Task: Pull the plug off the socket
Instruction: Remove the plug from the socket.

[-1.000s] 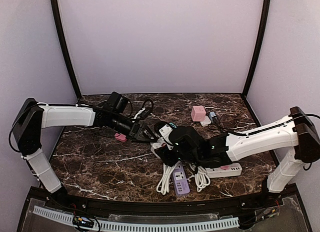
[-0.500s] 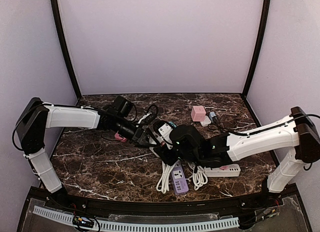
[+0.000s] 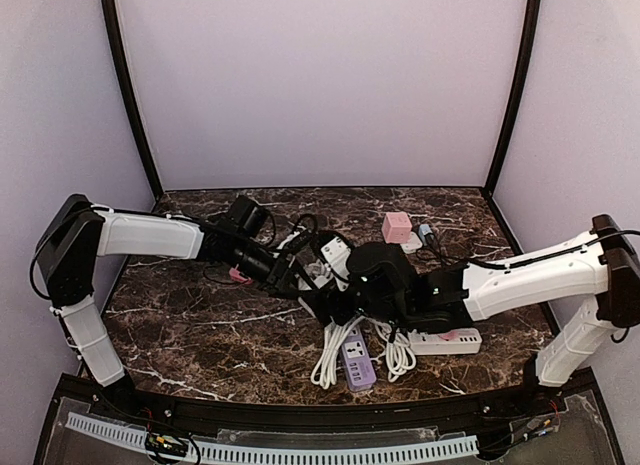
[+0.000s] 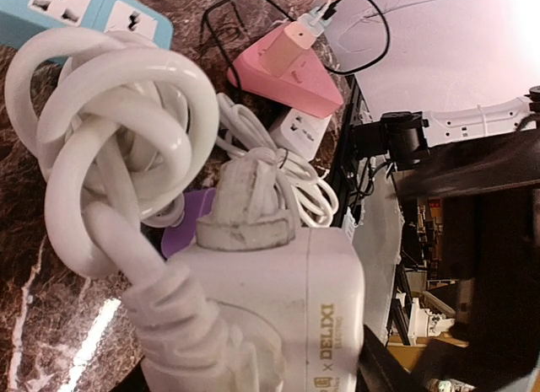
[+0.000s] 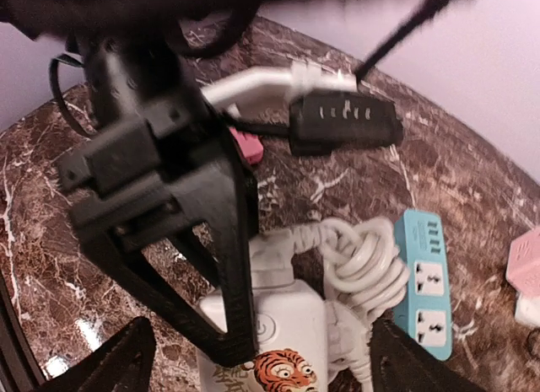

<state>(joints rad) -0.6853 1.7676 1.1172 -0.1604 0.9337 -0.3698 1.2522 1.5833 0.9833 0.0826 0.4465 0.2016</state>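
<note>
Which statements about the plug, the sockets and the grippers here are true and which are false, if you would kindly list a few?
1. The white plug sits in the white socket block. True.
2. The blue power strip has a plug in it. False: the outlets that show are bare.
3. The pink cube lies on top of the purple strip. False: the cube stands towards the back of the table and the strip lies near the front edge, well apart.
4. The right gripper has its fingers spread apart. True.
</note>
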